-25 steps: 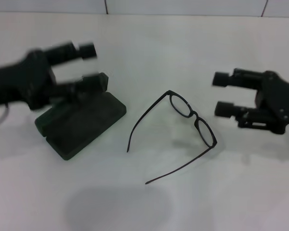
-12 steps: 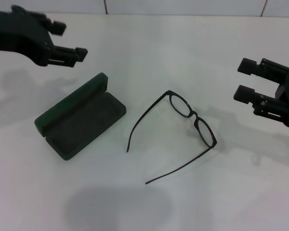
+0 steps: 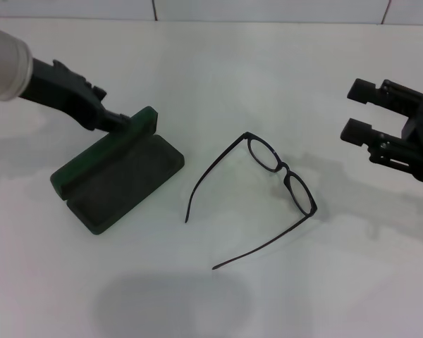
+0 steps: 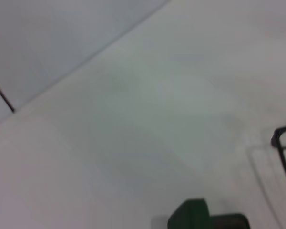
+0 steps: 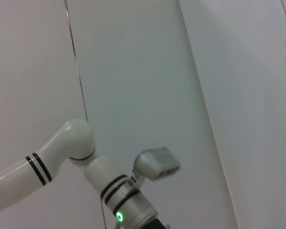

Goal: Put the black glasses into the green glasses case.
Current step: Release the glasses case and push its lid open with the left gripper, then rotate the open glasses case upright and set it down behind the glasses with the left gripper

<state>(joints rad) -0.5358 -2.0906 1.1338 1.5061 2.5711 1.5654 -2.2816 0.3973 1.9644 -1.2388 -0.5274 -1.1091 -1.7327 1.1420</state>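
Note:
The black glasses (image 3: 287, 172) lie on the white table at centre right, with both temple arms unfolded and pointing toward the front left. The green glasses case (image 3: 120, 176) lies open at the left, its lid standing along the back edge. My left gripper (image 3: 117, 121) reaches in from the upper left and sits at the far end of the case lid. The left wrist view shows a corner of the case (image 4: 193, 218) and a bit of the glasses frame (image 4: 282, 143). My right gripper (image 3: 358, 110) is open and empty, hovering right of the glasses.
The white table (image 3: 218, 84) ends at a tiled wall along the back. The right wrist view shows only my left arm (image 5: 109, 191), with its green light, against the wall.
My left arm has swung down from the back left and turned, bringing its gripper to the case lid. My right gripper has hardly moved.

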